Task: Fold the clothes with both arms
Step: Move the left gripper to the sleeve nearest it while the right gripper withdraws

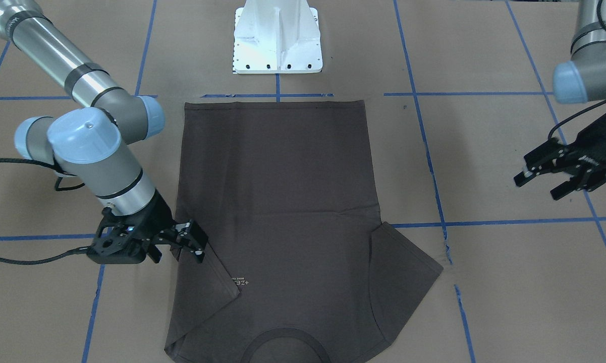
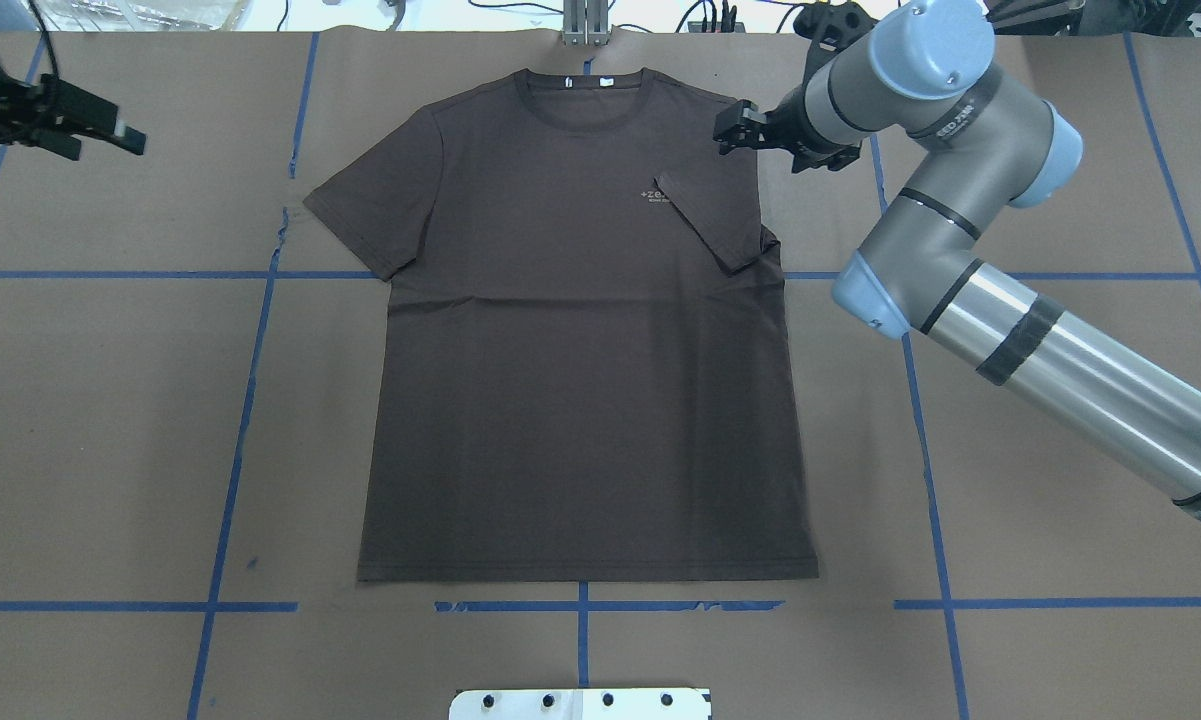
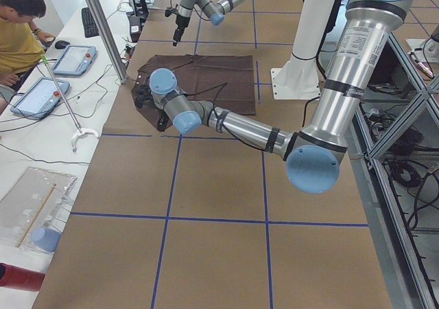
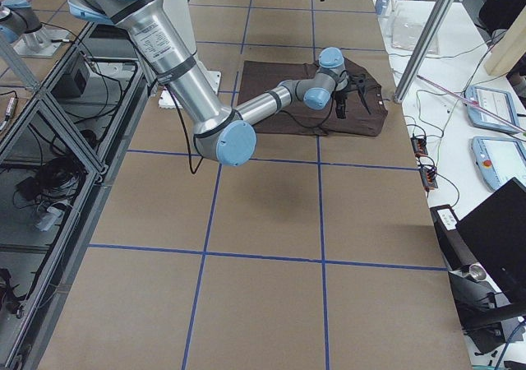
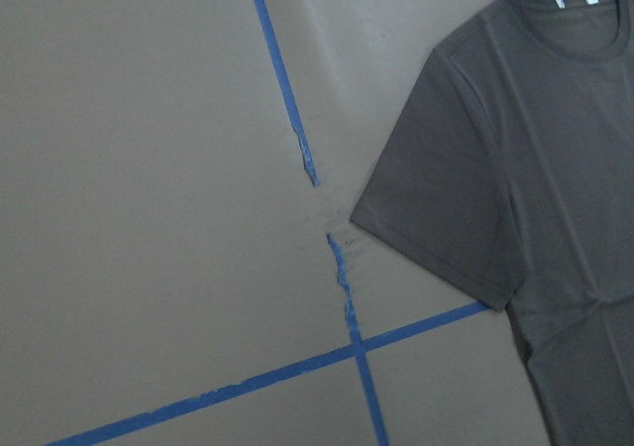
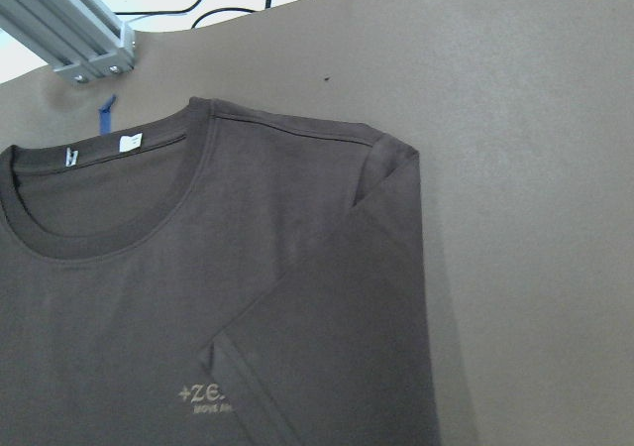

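1. So, the T-shirt [image 2: 580, 340] is lying flat and face up in the middle of the brown surface [image 2: 100, 420], collar [image 2: 585, 95] at the far edge from the robot and hem toward the white base [image 1: 277, 38].
2. One sleeve [image 2: 705, 215], the one on the robot's right, is folded in over the chest, and its edge partly covers the pale lettering [image 2: 652, 195]. The other sleeve [image 2: 375, 200] is spread out flat to the side.
3. The right gripper [image 1: 184, 247] hangs right over the shoulder by that folded sleeve with its fingers spread. It's not actually touching the cloth; no fabric shows between them.
4. The left gripper [image 1: 540, 184] is well off to the side of the shirt, over bare surface, fingers apart and holding nothing. Its wrist camera looks down at the flat sleeve and a crossing of blue tape lines [image 5: 357, 347].
5. Two small white tags [image 6: 99, 149] show inside the back of the collar.
6. From the left end view there's a person [image 3: 20, 27] sitting at a side bench with tablets [image 3: 38, 96] on it.
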